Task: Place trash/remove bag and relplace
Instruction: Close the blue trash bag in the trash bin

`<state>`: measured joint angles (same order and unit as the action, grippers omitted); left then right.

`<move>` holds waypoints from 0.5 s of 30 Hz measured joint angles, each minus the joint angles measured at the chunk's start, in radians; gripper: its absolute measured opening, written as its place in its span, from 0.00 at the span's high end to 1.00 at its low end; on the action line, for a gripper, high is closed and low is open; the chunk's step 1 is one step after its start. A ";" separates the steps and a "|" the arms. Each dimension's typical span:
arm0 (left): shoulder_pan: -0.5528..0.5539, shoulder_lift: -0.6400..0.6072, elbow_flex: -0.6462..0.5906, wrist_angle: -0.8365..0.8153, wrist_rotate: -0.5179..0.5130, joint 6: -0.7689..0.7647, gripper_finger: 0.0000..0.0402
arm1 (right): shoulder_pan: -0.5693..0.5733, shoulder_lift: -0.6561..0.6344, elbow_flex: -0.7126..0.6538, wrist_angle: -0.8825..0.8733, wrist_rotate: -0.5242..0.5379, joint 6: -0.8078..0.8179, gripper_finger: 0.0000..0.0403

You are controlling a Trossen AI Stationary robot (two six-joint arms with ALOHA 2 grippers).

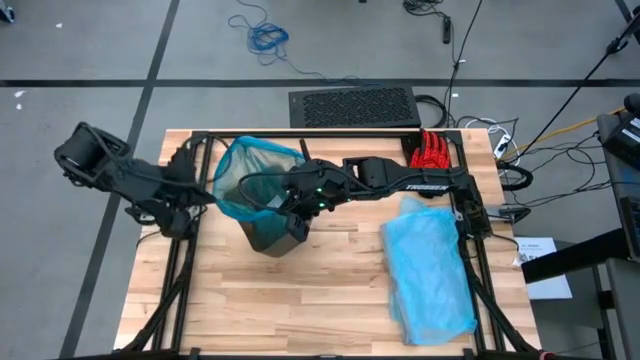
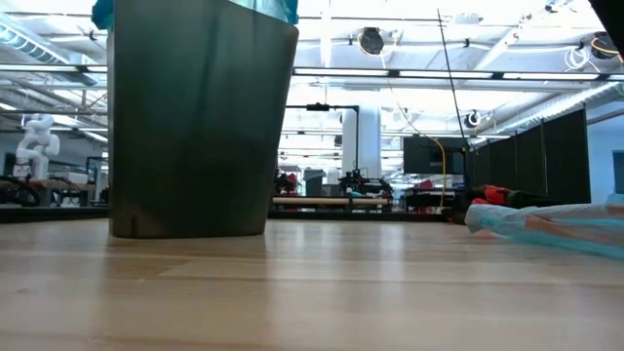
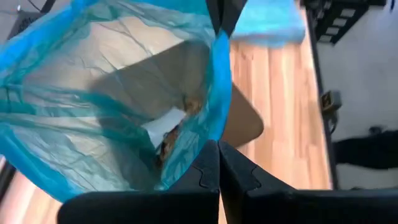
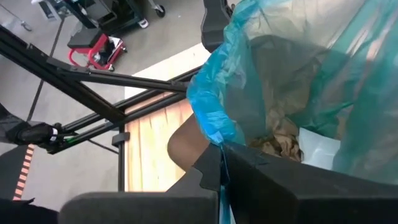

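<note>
Teal-green plastic fills the middle of the scene: the bag (image 1: 245, 170) sits inside the dark grey bin (image 1: 272, 232), which stands upright on the wooden table (image 1: 330, 290) toward its left half, and the bag's mouth rises above the bin's rim, pulled open. The left gripper (image 1: 200, 185) reaches in from the table's left edge and has its fingers pressed together on the bag's rim on that side; in the left wrist view the two dark fingers (image 3: 208, 171) meet tip to tip with the blue-green film (image 3: 214, 87) caught between them. The right gripper (image 1: 297, 200) comes across from the right and pinches the opposite rim, and its wrist view shows its fingers (image 4: 211, 168) closed on a bunched fold of the bag (image 4: 214, 106). Down inside the bag lies the trash (image 4: 280, 140): crumpled brown paper scraps with a white scrap (image 4: 320, 146) just beside them, also visible from the left wrist (image 3: 174, 127). From table height the bin (image 2: 200, 117) stands flat on the wood, with a strip of teal bag (image 2: 102, 12) showing above its rim. A paler sky-blue plastic bag (image 1: 430, 270) lies flat on the right half of the table, well apart from the bin, and a red glove (image 1: 432, 152) rests near the far right corner.
</note>
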<state>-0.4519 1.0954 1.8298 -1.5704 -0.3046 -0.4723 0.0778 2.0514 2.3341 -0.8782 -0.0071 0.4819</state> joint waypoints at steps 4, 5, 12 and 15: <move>0.000 0.000 0.006 -0.001 0.087 -0.214 1.00 | 0.000 0.000 0.000 0.007 0.000 -0.010 1.00; 0.000 0.000 0.005 -0.001 0.128 -0.292 1.00 | 0.000 0.000 0.000 0.007 0.000 -0.014 1.00; 0.000 0.025 -0.005 0.000 0.116 -0.580 1.00 | -0.011 0.000 0.000 0.018 -0.001 -0.053 1.00; -0.020 0.000 -0.039 0.001 -0.023 -0.757 1.00 | -0.021 -0.004 0.000 0.025 0.001 -0.085 1.00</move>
<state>-0.4717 1.0950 1.7910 -1.5694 -0.3276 -1.2297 0.0570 2.0475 2.3341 -0.8536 -0.0059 0.3969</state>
